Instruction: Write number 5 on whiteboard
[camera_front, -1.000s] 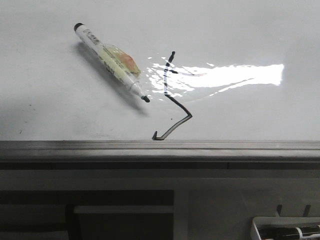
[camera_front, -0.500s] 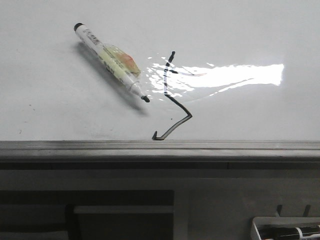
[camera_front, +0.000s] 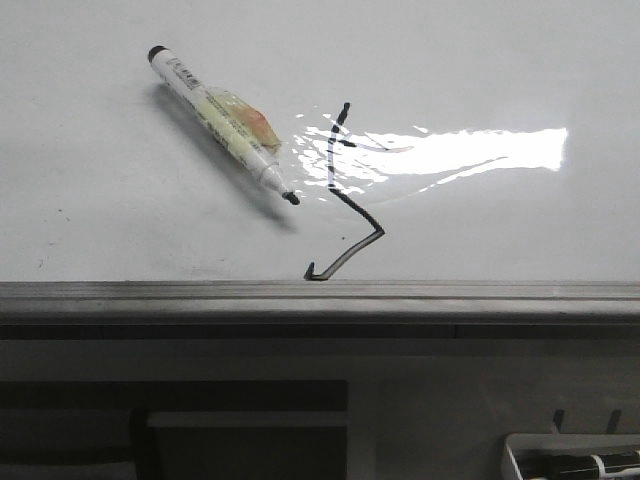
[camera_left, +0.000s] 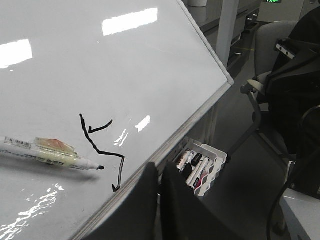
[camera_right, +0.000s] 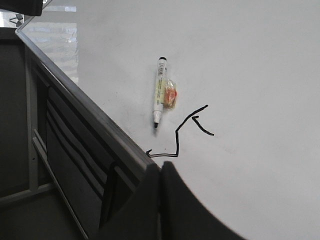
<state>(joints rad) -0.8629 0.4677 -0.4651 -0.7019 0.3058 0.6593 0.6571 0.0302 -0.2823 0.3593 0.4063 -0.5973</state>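
- We counted one 5 on the board: a thin black upright stroke with an angular hooked tail, its lowest end almost at the grey rail along the near edge. A short separate tick sat beside the upper stroke in the left wrist view.
- We saw one loose marker lying flat on the board, just left of the 5, uncapped, its black tip close to the stroke but not touching. A clear wrap with an orange patch sat around its middle.
- We found one white tray below the board's edge, near its right end; several markers lay in it, too small for us to count.
- The left gripper hung off the board's near edge, fingers pressed together with nothing between them.
- The right gripper sat likewise at the near edge, just short of the hook's end, fingers closed on nothing.
- Neither gripper touched the marker.
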